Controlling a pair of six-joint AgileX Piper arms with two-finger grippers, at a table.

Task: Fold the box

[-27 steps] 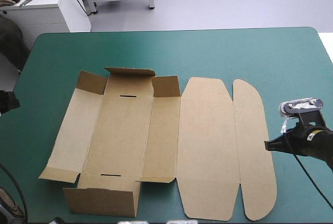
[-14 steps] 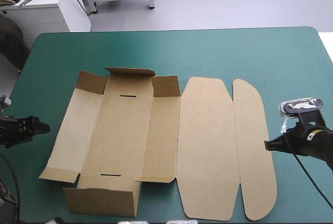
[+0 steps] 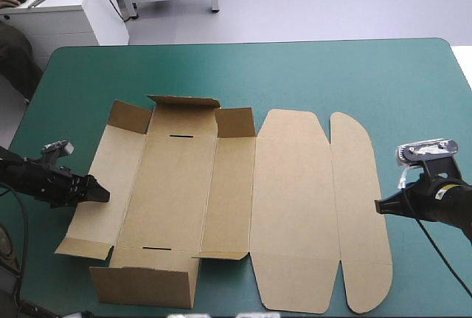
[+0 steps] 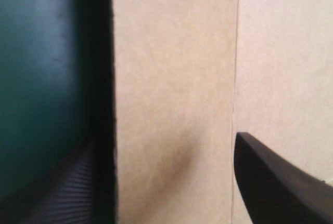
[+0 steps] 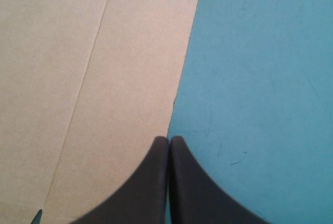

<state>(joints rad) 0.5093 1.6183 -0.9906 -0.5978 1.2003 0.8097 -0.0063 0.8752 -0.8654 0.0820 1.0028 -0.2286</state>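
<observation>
Straddling box (image 3: 184, 185) edge w/ L fingers (image 4: 270, 182) apart, R fingers (image 5: 151, 182) together

The high view looks forward and down from behind, far enough off that the table (image 3: 332, 74) fills the frame, with the box (image 3: 221, 200) at centre. Each wrist camera sits close over the board. The left shares the box's left-of-frame edge with the high view, the right its right-of-frame edge.
</observation>
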